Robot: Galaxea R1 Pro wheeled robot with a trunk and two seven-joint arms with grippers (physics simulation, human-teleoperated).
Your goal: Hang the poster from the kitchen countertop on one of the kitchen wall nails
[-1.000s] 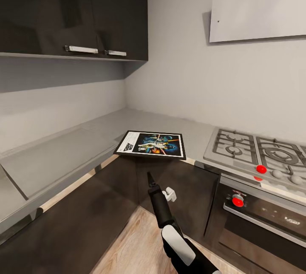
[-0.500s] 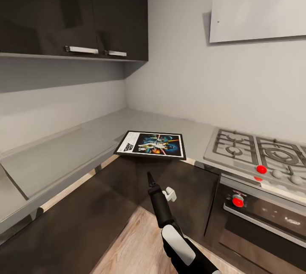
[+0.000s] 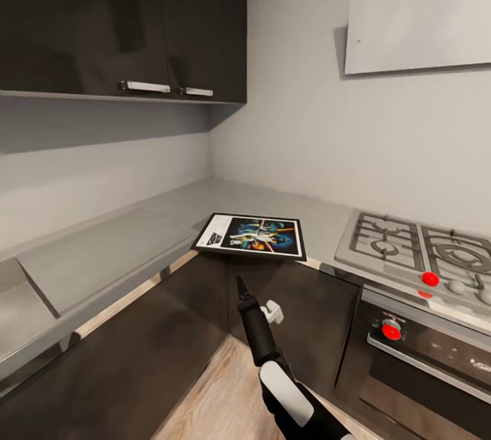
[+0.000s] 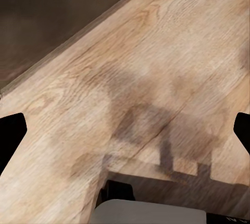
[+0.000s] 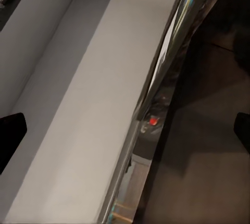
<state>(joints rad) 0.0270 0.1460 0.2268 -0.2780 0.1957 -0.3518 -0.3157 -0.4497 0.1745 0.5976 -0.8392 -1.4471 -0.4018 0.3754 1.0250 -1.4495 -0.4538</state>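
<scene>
The poster (image 3: 251,235) lies flat at the inner corner of the light-grey kitchen countertop (image 3: 129,239), its near edge slightly over the counter's front. It has a black frame, a white border and dark blue artwork. My right gripper (image 3: 240,286) points up toward it from below, in front of the dark cabinet fronts, a short way under the poster's near edge. In the right wrist view the right gripper (image 5: 125,130) is open, facing the countertop (image 5: 88,94) and its glossy edge. My left gripper (image 4: 125,130) is open over the wooden floor (image 4: 156,52), holding nothing.
A gas hob (image 3: 423,249) with red knobs sits right of the poster, above an oven (image 3: 423,351). Dark upper cabinets (image 3: 136,17) hang at the left. A white panel (image 3: 423,20) on the back wall carries a small dark dot (image 3: 357,42). The white piece beside my right gripper is part of the arm.
The whole picture has shifted a little right and down, so the camera moved. The poster lies as before and the right arm holds the same pose.
</scene>
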